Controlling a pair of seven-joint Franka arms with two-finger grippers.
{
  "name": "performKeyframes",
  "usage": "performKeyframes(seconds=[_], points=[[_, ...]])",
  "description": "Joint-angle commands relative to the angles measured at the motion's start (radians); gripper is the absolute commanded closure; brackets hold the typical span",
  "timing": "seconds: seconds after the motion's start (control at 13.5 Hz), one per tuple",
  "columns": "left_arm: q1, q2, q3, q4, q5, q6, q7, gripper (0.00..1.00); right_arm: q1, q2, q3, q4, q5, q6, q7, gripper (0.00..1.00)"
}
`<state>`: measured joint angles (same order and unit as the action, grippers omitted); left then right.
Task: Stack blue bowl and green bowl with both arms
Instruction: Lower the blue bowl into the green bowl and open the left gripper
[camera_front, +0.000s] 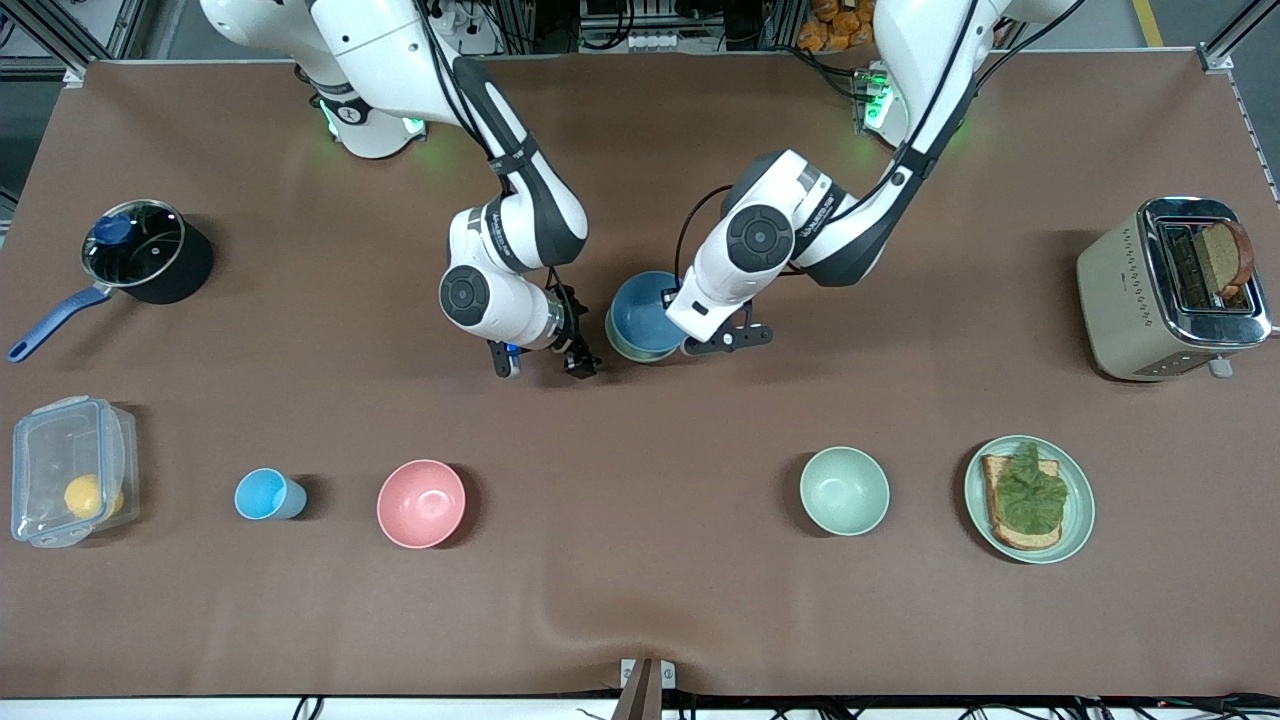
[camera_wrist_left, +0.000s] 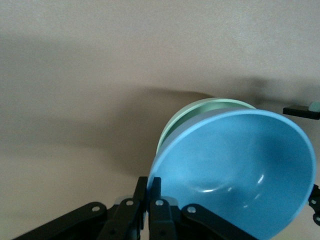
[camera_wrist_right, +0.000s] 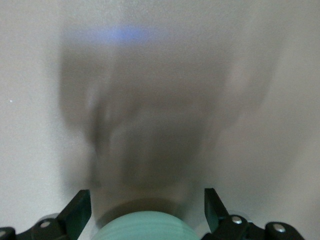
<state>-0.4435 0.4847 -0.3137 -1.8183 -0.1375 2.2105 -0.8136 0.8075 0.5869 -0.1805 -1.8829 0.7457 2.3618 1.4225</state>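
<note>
The blue bowl (camera_front: 645, 318) is held over the green bowl (camera_wrist_left: 200, 111) at mid-desk. The left gripper (camera_front: 728, 338) pinches its rim (jaws clenched); lower it in, let go gently, lift straight. The right gripper (camera_front: 546, 362) hovers beside, jaws released.

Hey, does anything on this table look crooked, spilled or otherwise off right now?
Nothing is spilled or broken. The one oddity: the smooth sky-blue bowl is held tilted above the sage green bowl at mid-table, its rim pinched by the left gripper. The right gripper hangs open beside the bowls.
</note>
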Motion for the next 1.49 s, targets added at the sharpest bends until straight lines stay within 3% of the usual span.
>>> performKeyframes(seconds=[0.0, 1.34, 1.41], points=[[-0.024, 0.021, 0.007, 0.004, 0.002, 0.038, -0.03, 1.0, 0.006, -0.003, -0.002, -0.012, 0.03, 0.011, -0.019, 0.0], [-0.034, 0.083, 0.007, 0.01, 0.01, 0.081, -0.036, 1.0, 0.007, -0.004, -0.002, -0.013, 0.03, -0.001, -0.019, 0.0], [-0.034, 0.086, 0.008, 0.013, 0.01, 0.081, -0.038, 0.85, 0.007, -0.004, -0.002, -0.013, 0.03, -0.001, -0.019, 0.0]])
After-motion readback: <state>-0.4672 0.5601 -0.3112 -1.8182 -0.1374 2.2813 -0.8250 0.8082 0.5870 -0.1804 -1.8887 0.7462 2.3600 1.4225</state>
